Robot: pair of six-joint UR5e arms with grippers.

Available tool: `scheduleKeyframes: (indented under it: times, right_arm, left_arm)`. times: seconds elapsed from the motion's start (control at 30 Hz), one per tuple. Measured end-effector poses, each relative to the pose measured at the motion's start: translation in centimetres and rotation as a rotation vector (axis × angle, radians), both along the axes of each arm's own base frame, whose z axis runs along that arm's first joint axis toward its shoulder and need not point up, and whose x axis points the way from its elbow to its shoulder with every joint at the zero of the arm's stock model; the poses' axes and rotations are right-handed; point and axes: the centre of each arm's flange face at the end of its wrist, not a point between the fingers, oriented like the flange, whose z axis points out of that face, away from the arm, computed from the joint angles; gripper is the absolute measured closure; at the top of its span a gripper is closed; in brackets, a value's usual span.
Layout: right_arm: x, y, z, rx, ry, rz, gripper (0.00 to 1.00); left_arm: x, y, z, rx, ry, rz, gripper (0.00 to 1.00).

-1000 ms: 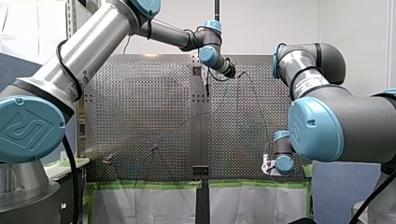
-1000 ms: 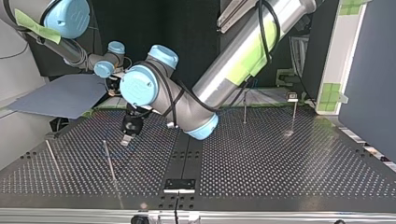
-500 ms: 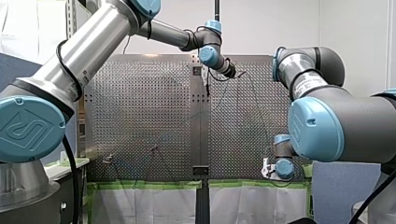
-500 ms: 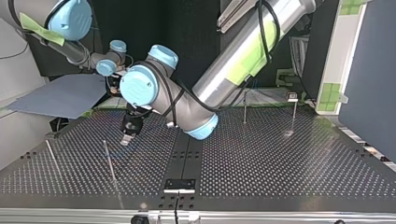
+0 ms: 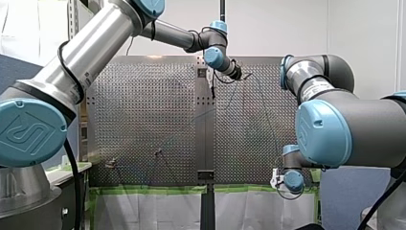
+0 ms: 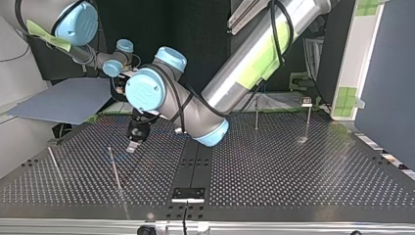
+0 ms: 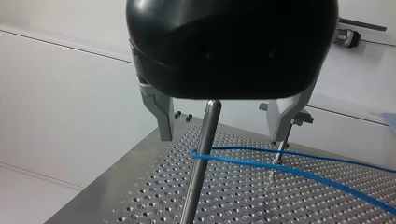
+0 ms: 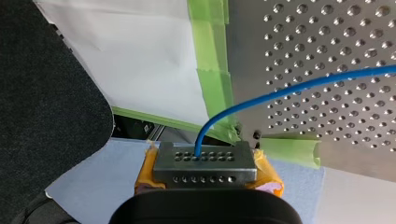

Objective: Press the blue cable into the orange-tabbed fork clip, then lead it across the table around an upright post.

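In the left wrist view my left gripper is open, its metal fingers standing on either side of an upright post. The blue cable loops around that post and runs off over the perforated table. My right gripper is shut on the blue cable between yellow pads, off the table's taped corner. In the front view my left gripper is far out over the table and my right gripper is at its near edge. A small clip stands near the front view's left.
Other thin posts and a clip on a stem stand on the table. Green tape lines its edge. A blue-grey sheet lies beside it at the top view's left.
My right gripper has drawn back toward the table's near edge and beyond its corner, taking the cable end with it. My left arm has stayed at the post.
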Motion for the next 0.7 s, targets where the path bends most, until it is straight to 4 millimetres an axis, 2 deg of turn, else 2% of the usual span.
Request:
scheduleKeyframes:
  times: [0.13,0.37,0.7]
  right_arm:
    - [-0.2,0.1,-0.5,0.001,-0.002,-0.005,1.0]
    - [-0.8,1.1,-3.1,0.022,-0.005,-0.027,1.0]
    - [-1.4,1.7,-4.9,0.024,-0.017,-0.042,1.0]
  left_arm:
    - [0.0,0.0,0.0,-0.005,0.002,-0.001,0.02]
    - [0.0,-0.1,0.0,-0.016,0.006,-0.002,0.02]
    - [0.0,-0.1,0.0,-0.02,0.007,-0.002,0.02]
